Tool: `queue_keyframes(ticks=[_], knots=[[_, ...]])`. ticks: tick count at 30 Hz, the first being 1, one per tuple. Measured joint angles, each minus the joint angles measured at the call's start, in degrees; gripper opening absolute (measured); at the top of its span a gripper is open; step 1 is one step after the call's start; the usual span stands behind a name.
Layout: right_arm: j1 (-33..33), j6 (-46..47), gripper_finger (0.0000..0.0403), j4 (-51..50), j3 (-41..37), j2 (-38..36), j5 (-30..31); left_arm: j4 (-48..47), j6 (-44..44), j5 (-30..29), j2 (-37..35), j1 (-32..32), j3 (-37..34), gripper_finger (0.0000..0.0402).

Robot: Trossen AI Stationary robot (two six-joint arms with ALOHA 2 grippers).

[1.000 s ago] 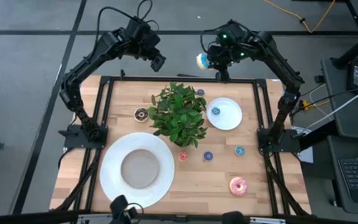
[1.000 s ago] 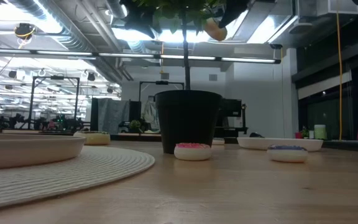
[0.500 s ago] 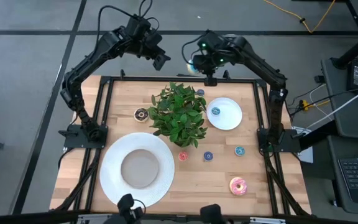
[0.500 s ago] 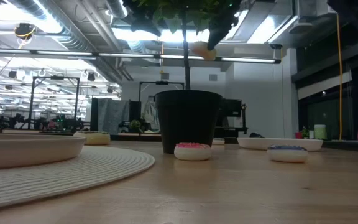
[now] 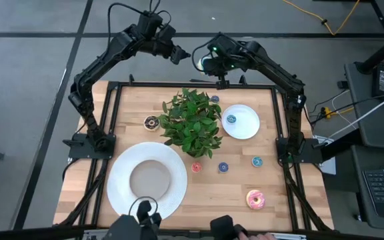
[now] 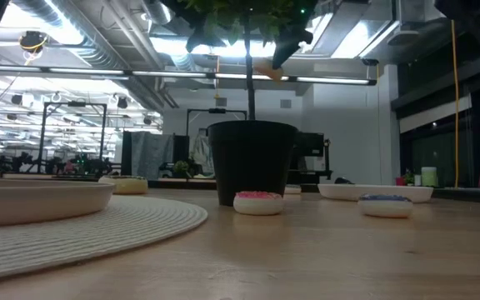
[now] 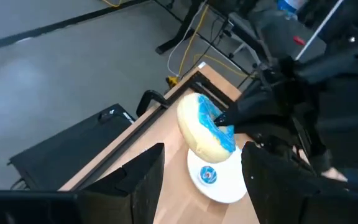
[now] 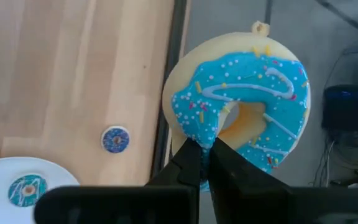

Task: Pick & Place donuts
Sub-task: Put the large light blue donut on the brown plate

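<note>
A light-blue-frosted donut [image 5: 201,63] hangs in the air just beyond the table's far edge, with my right gripper [image 5: 209,63] shut on it. My left gripper [image 5: 179,55] stands open a short way to the donut's left and points at it without touching; its wrist view shows the donut [image 7: 205,133] ahead of its spread fingers. On the table lie a pink donut [image 5: 255,199] and a brown donut [image 5: 152,122]. Tiny donuts [image 5: 223,167] lie near the plant, and one [image 5: 231,119] lies on the small white plate [image 5: 249,127]. My right gripper pinches the donut's ring [image 8: 201,132] between its two fingers at one spot; one finger [image 8: 227,163] seems to reach toward the hole, the other stays outside. The frosting is dented in there. The donut stands on edge beyond the fingertips, lifted clear of everything.
A potted plant [image 5: 192,121] stands mid-table, between the arms and the near half. A large white plate [image 5: 147,181] lies on a round mat at the near left. The black frame rail [image 5: 192,85] runs along the far edge below both grippers.
My right gripper has carried the blue donut leftward along the far edge and a little down, rolling as it went. My left gripper has gone rightward toward the donut and rolled, so the two grippers now face each other closely.
</note>
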Motion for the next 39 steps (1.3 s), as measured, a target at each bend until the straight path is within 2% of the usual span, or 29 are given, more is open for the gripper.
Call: queue_keyframes(ticks=[14, 20, 39], knots=[[0.8, -4.1, 0.0021, 2.0, 0.7, -0.4, 1.0, 1.4, -3.1, 0.8, 2.9, -0.6, 0.0, 0.0185], [0.7, -4.1, 0.0022, 2.1, 0.7, -0.4, 1.1, 3.9, -4.6, 3.9, 2.9, -0.5, 0.0, 0.0185], [0.7, -3.3, 0.0023, 2.1, 0.7, -0.4, 1.0, 5.1, -8.3, 2.8, 6.5, -2.7, 0.0, 0.0184]])
